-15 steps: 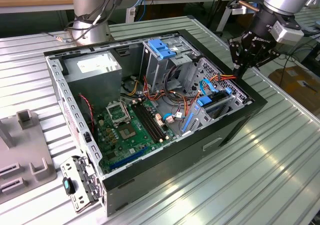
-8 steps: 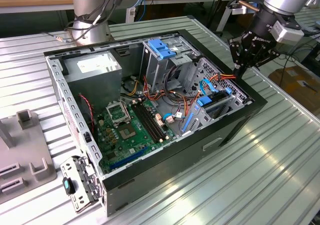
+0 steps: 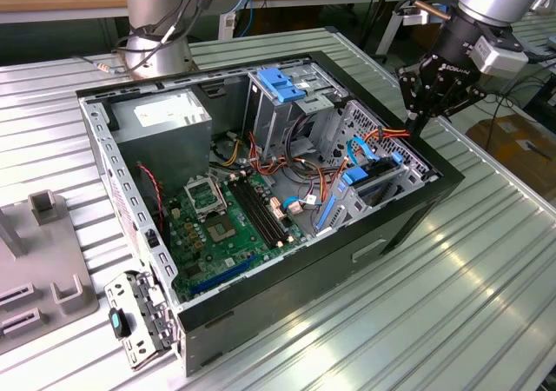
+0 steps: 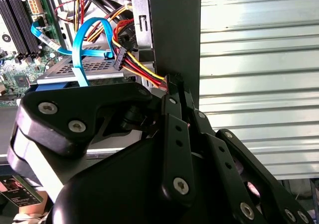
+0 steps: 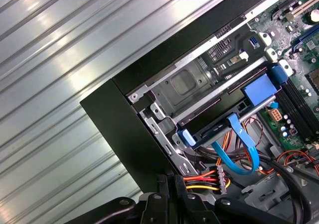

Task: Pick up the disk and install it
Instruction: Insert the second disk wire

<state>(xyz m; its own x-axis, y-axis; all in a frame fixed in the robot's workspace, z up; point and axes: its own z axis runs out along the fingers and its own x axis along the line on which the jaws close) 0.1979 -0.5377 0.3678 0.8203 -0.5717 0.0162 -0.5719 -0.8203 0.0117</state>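
Arm angled down, gripper (image 3: pixel 423 113) over computer case (image 3: pixel 365 261) corner, jaws clenched, holding the red-yellow power cable. Disk (image 3: pixel 375 182) sits in its bay, power cable not attached.

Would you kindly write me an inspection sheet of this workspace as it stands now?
Surface: ribbed metal table, carrying an open computer case.
Job's things: disk with blue rails sits in the case's bay, power cable not plugged in.
Clutter: grey fixture block at the exterior view's left.
Grippers: gripper above the case's corner, holding the red-yellow power cable.
Cables: blue ribbon cable; red-yellow power wires.
Surroundings: cardboard box, workbenches behind.
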